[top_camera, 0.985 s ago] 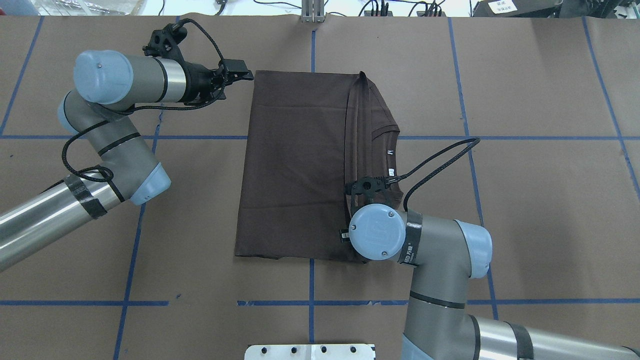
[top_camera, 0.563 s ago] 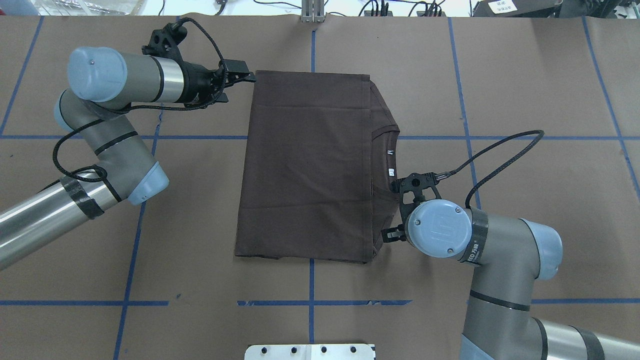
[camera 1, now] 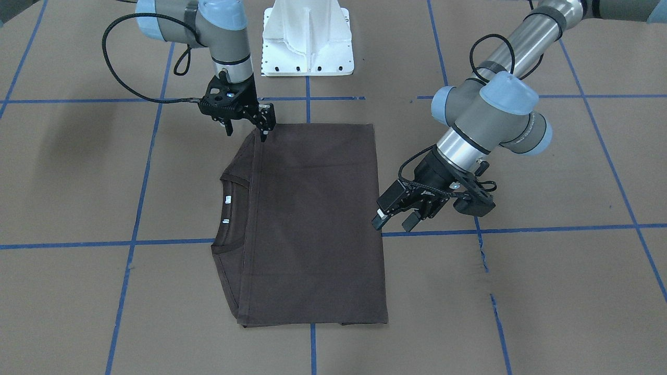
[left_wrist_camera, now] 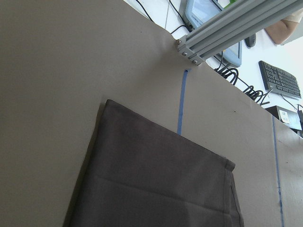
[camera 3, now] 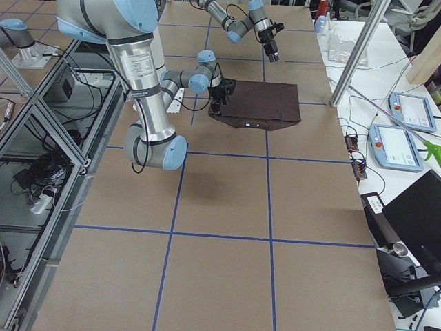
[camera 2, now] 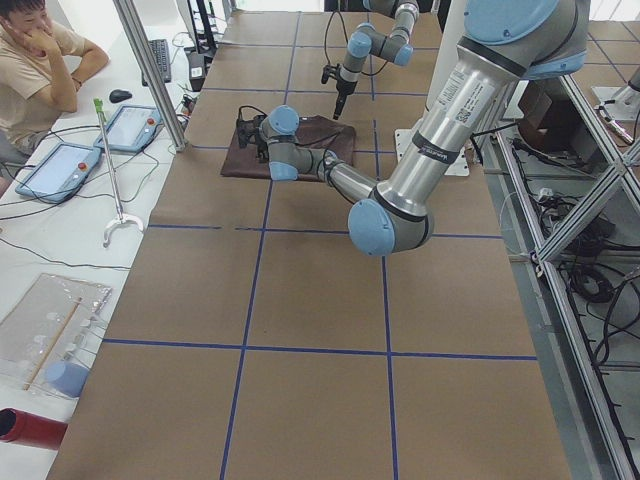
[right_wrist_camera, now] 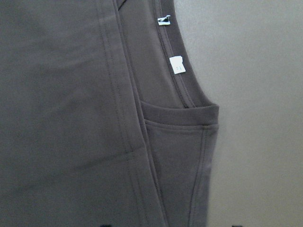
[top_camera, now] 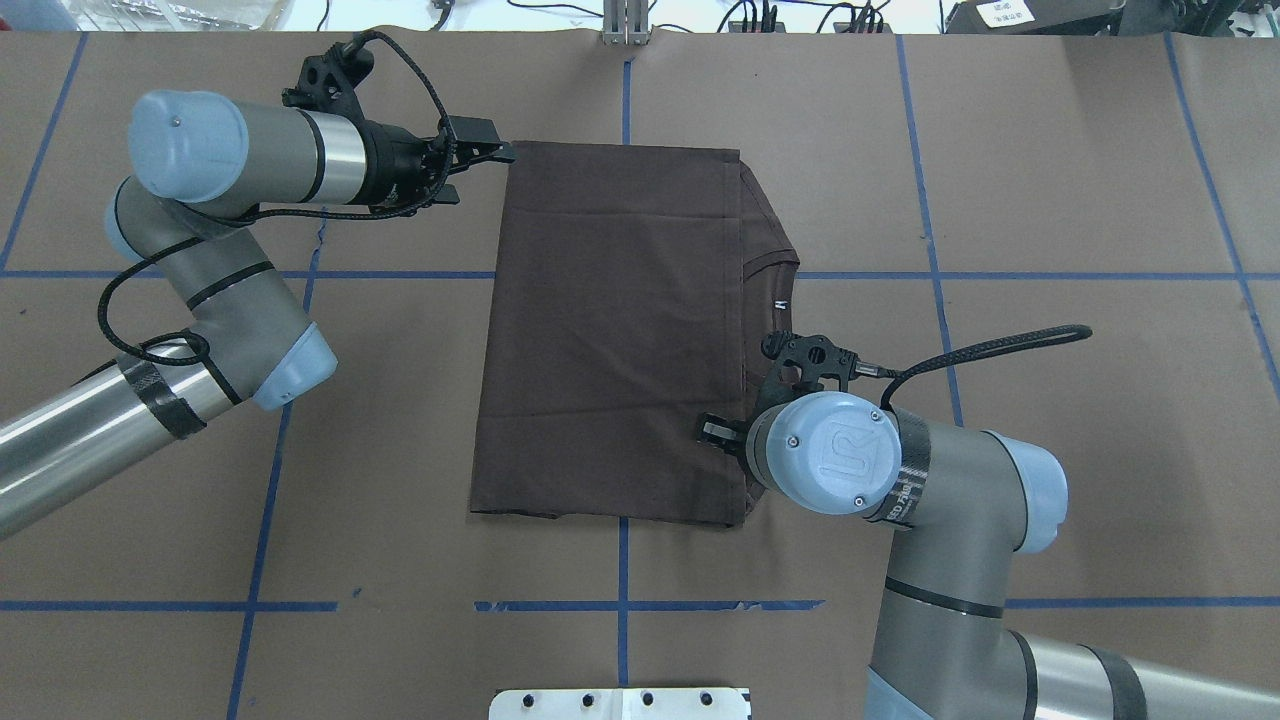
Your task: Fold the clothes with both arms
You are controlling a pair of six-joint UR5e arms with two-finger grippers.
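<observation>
**On the worktop: shirt folded to a panel, both claws empty**

On the brown worktop (top_camera: 1050,420) the dark T-shirt (top_camera: 610,330) lies flat as a tall rectangle. One side is folded in over the body. The ribbed collar (right_wrist_camera: 182,90) and two white neck labels (right_wrist_camera: 176,65) are exposed along the robot's right edge. The shirt lies across a blue tape line (top_camera: 1050,275).

Over the near right part of the shirt hangs the right claw (camera 1: 246,132), fingers spread with nothing between them. From the front, one fingertip seems to meet the cloth's corner, but I cannot tell whether it touches. From overhead the wrist joint (top_camera: 825,455) hides most of that claw, and only one finger (top_camera: 715,430) pokes out over the fold. Its own camera cuts the fingertips off at the bottom edge.

Off the shirt's left edge, by the far corner, the left claw (camera 1: 393,223) is released too, jaws apart and clear of the cloth. Its wrist camera shows that corner and bare paper, but none of its own fingers. In both side views the claws are too small for me to judge.

Against the overhead picture from 0.6 s ago, the right wrist has come in from just outside the right edge to over the fabric. The shirt's outline is unchanged since then. A second ago the flap's edge stood further toward the middle. The left arm has barely shifted.
</observation>
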